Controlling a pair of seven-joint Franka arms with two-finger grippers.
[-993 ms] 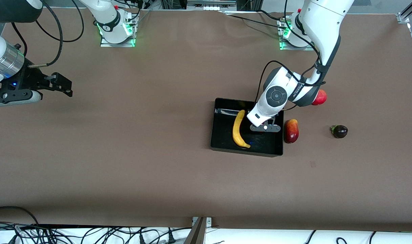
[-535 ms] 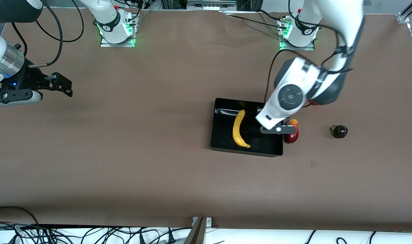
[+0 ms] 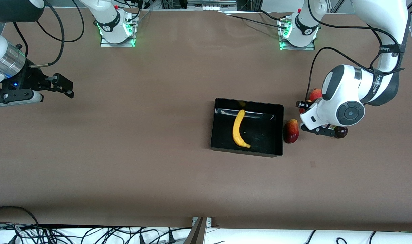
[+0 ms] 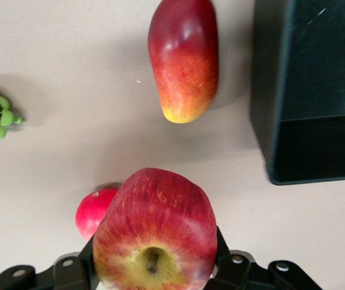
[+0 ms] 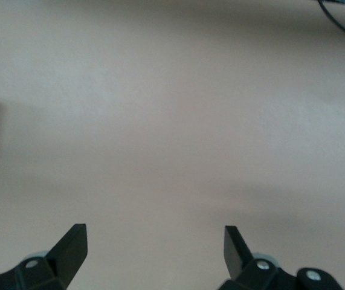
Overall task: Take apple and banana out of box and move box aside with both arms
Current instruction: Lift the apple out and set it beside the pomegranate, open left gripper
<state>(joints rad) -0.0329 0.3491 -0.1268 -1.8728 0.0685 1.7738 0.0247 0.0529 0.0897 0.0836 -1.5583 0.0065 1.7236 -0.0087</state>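
On table, one box (image 3: 246,127), one banana (image 3: 238,129), perhaps four other fruits

Both arms have glossy white shells with grey round joint caps, black looping cables, black end effectors and green-lit bases.

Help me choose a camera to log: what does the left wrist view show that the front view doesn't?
Left wrist only: most of the streaked apple clamped in the left gripper. Front only: the banana lying in the box, and the waiting right gripper at the right arm's end. Both: the box's corner, the oblong red fruit, the dark purple fruit, a small red fruit.
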